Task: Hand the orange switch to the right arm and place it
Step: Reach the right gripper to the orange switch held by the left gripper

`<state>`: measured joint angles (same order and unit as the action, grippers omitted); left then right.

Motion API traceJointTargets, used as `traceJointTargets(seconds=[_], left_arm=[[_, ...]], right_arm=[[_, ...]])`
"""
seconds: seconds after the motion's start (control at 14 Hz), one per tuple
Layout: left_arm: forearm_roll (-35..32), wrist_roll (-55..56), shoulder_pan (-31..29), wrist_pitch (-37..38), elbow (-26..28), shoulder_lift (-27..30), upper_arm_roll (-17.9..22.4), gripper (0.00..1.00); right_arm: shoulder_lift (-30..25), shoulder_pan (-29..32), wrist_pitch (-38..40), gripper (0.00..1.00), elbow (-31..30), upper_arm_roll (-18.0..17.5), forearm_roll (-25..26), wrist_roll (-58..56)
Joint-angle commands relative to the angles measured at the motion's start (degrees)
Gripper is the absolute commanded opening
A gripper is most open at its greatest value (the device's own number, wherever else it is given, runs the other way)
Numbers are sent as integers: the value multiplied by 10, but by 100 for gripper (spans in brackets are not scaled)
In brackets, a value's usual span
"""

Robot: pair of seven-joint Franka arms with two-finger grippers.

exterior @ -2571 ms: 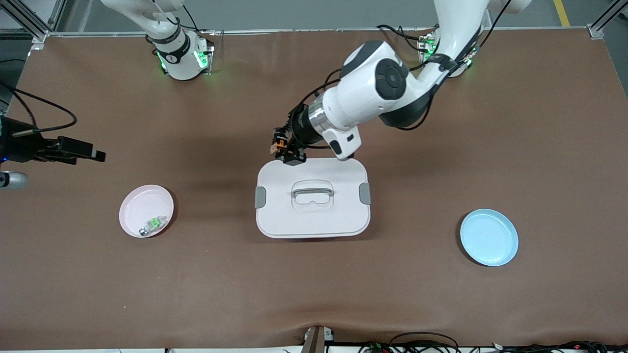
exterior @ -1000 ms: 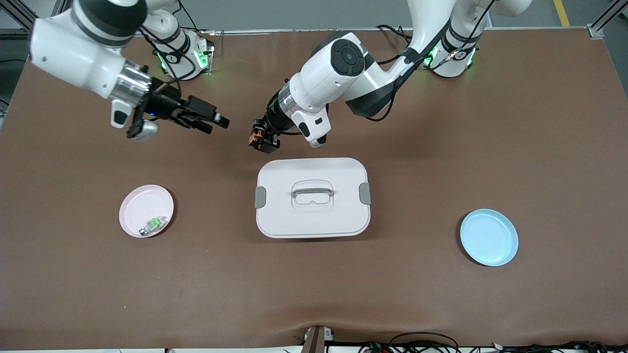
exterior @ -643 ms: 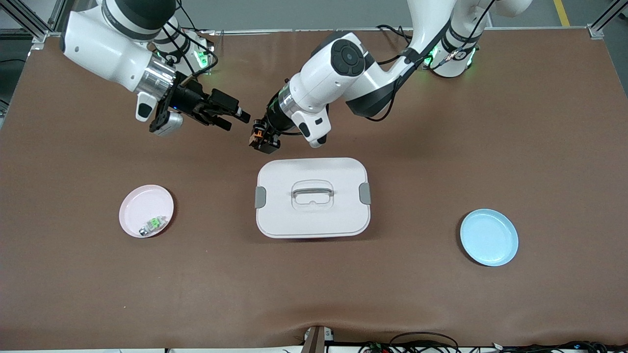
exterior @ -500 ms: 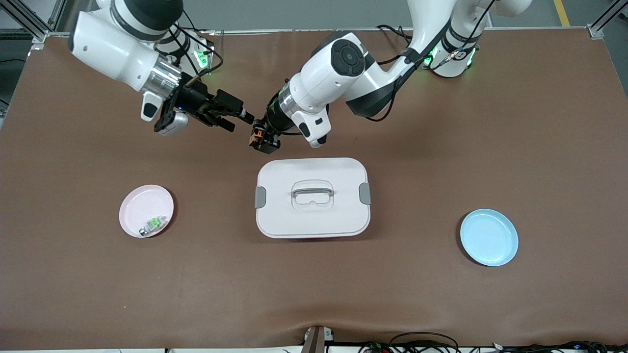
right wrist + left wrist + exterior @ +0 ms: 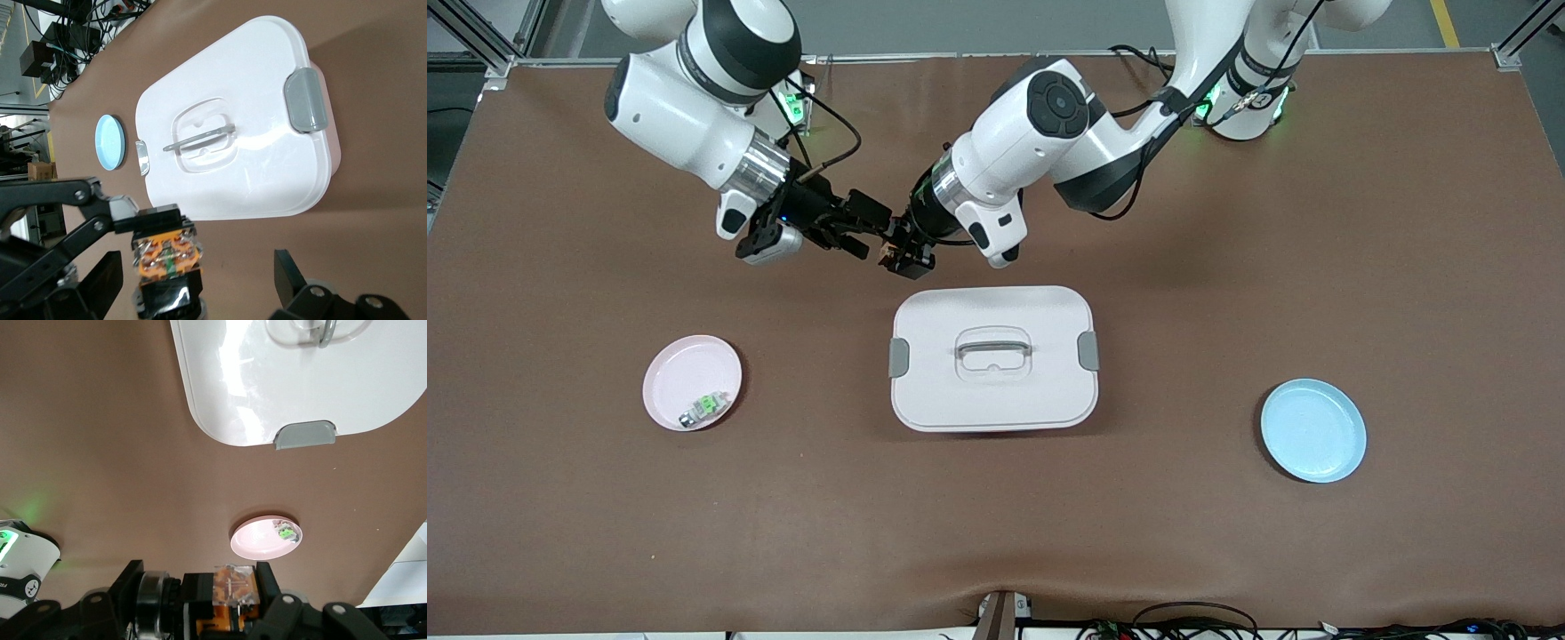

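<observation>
The orange switch (image 5: 891, 255), a tiny black block with an orange face, hangs over the bare table close to a corner of the white box (image 5: 993, 391). My left gripper (image 5: 903, 251) is shut on it. In the left wrist view the switch (image 5: 235, 581) sits between the left gripper's (image 5: 230, 599) jaws. My right gripper (image 5: 876, 236) is open and meets it from the right arm's end. In the right wrist view the switch (image 5: 167, 255) lies between the right gripper's (image 5: 197, 279) spread fingers, close to one finger (image 5: 101, 283) and apart from the other.
A white lidded box (image 5: 227, 100) with a clear handle and grey latches stands mid-table. A pink plate (image 5: 679, 373) holding a small silver part with a green face (image 5: 703, 407) lies toward the right arm's end. A blue plate (image 5: 1313, 430) lies toward the left arm's end.
The right arm swung in from its end of the table, and its open fingers now straddle the switch. The left arm has held still with the switch for the last second.
</observation>
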<state>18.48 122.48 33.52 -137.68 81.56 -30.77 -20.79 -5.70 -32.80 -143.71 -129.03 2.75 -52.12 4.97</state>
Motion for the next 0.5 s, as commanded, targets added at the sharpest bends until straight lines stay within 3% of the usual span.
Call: traceJointTargets(seconds=[0.0,0.21,0.43], left_arm=[[-16,16,8,-4,-11,-3,6,26],[-15,16,8,-4,-11,-3,6,26],[-16,16,7,-4,-11,-3,6,27]], right_arm=[[11,-29,-38,100,-6,5,-50,-28],[12,-31,-37,100,-7,5,-106,-68],[10,-29,-32,100,-10,5,-108,-68]])
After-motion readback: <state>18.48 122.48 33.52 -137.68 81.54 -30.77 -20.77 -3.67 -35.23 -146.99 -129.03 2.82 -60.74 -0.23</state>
